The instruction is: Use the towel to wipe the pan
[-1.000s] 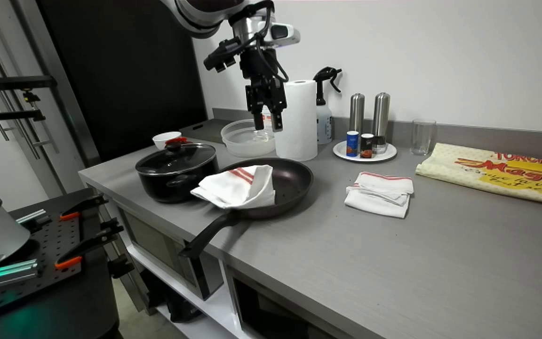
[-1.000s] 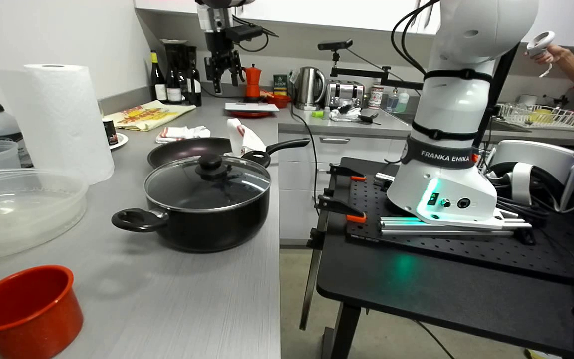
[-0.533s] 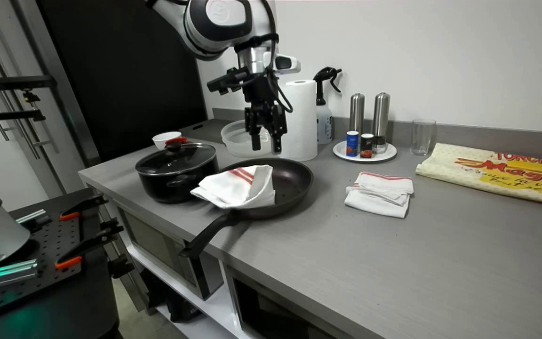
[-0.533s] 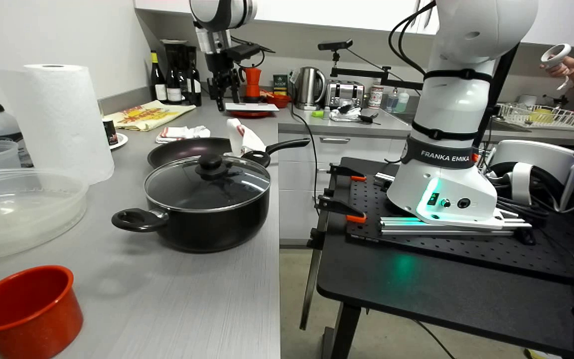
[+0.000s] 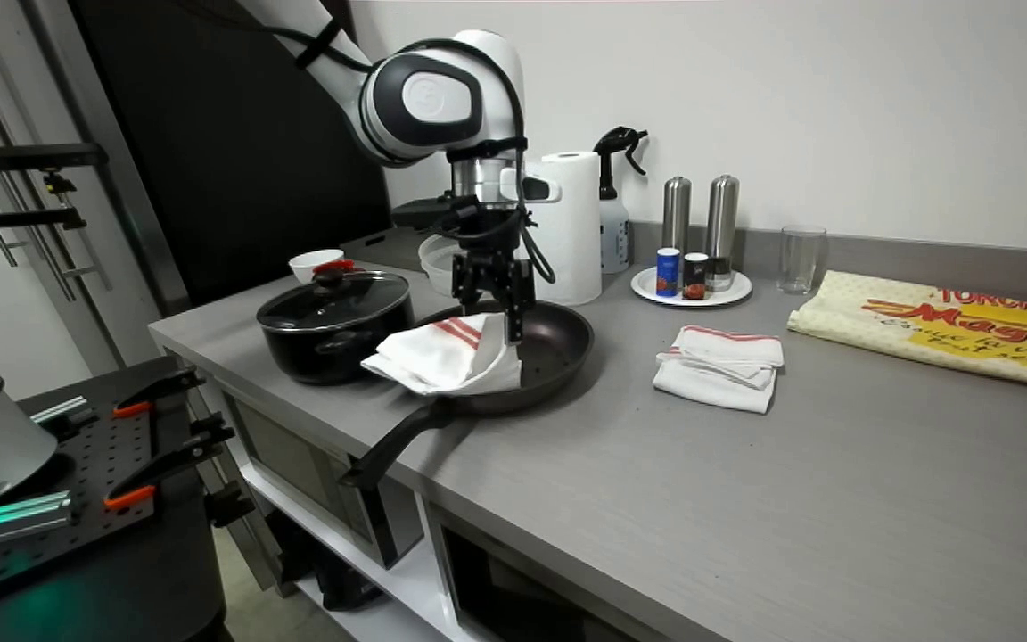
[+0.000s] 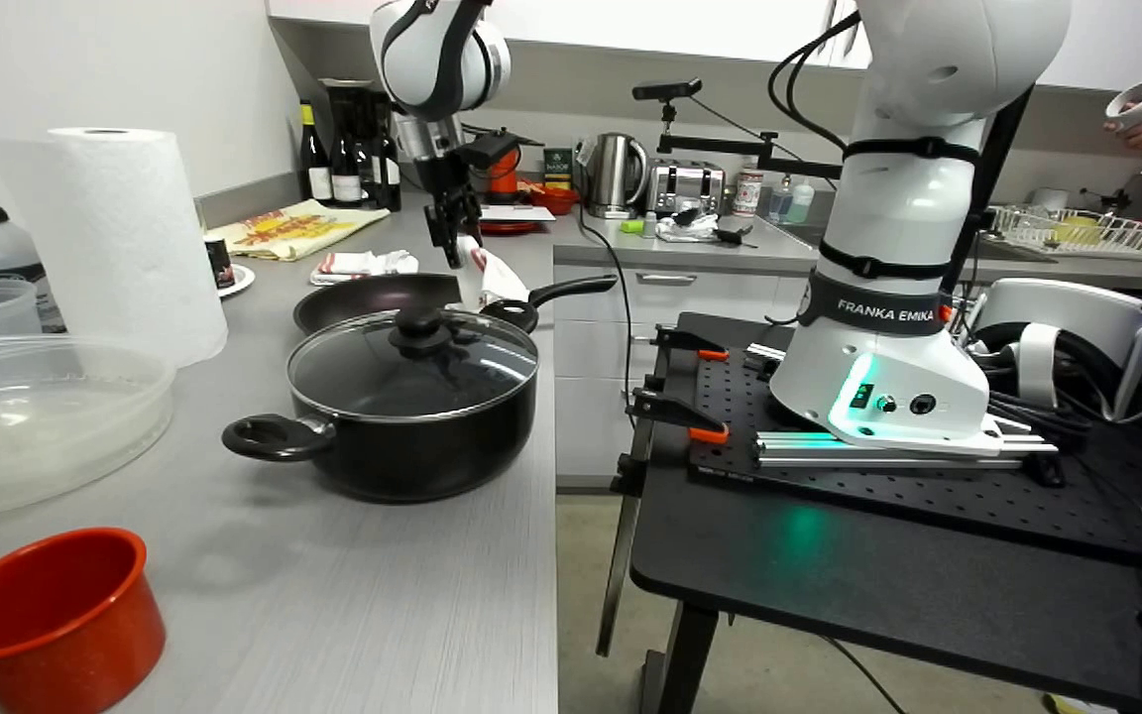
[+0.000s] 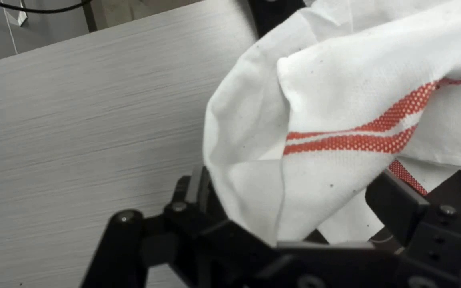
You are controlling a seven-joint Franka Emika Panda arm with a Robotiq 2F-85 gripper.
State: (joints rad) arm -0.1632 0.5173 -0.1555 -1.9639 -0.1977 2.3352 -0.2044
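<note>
The red-striped white kitchen towel [image 5: 442, 364] lies bunched in the black frying pan [image 5: 558, 348], spilling over the rim by the handle, with the lidded black pot [image 5: 304, 352] just beside it on the counter [image 5: 790, 499]. Right at the towel, the claw [image 7: 296, 195] has its fingers spread wide, a fold between them, gripping nothing.

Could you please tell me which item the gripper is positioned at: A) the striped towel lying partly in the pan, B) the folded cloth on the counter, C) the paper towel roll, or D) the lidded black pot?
A: in the wrist view the striped towel shows between the parted jaws of the open gripper, which an exterior view shows low over the pan.
</note>
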